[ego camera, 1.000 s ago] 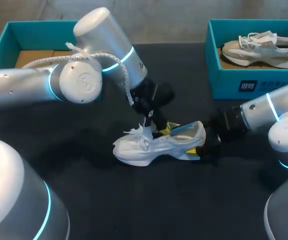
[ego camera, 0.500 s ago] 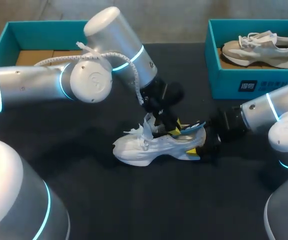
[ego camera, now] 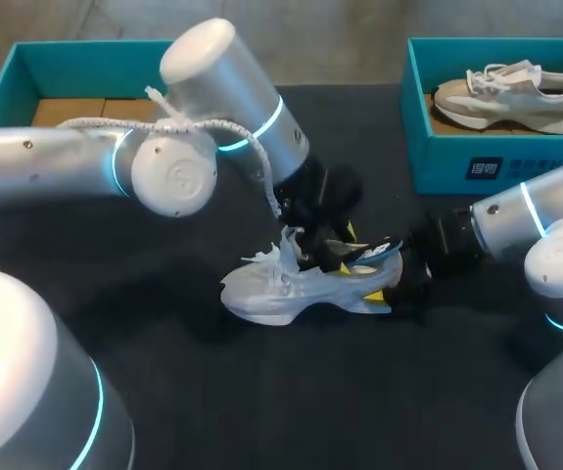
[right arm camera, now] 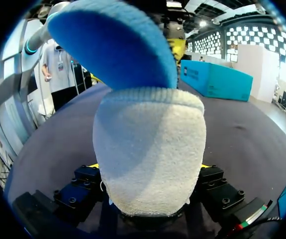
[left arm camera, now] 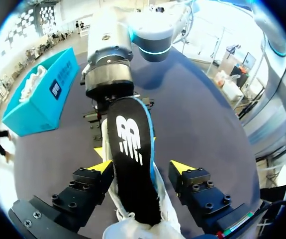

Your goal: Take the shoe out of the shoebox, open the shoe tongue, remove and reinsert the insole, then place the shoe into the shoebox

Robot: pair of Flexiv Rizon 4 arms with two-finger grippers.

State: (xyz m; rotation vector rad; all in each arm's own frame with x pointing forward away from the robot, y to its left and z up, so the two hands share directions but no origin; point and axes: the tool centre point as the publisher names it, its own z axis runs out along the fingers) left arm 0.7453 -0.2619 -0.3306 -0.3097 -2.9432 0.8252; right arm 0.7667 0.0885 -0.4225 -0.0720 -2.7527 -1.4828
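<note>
The shoe (ego camera: 291,289) sits mid-desk (ego camera: 261,411), toe toward the left arm's side, well apart from the teal box (ego camera: 496,157) at the far right. The right pincer (ego camera: 387,284) pinches its heel from behind. The insole (left arm camera: 130,149) juts up out of the heel opening, right between the fingers of the left pincer (left arm camera: 140,167), which stand spread: one tip against its edge, the other just clear.

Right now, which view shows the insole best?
Left wrist view: the insole shows most of its black top face, blue-edged, rising out of the shoe. Head view catches only a thin dark strip over the heel; right wrist view shows just its blue underside.
</note>
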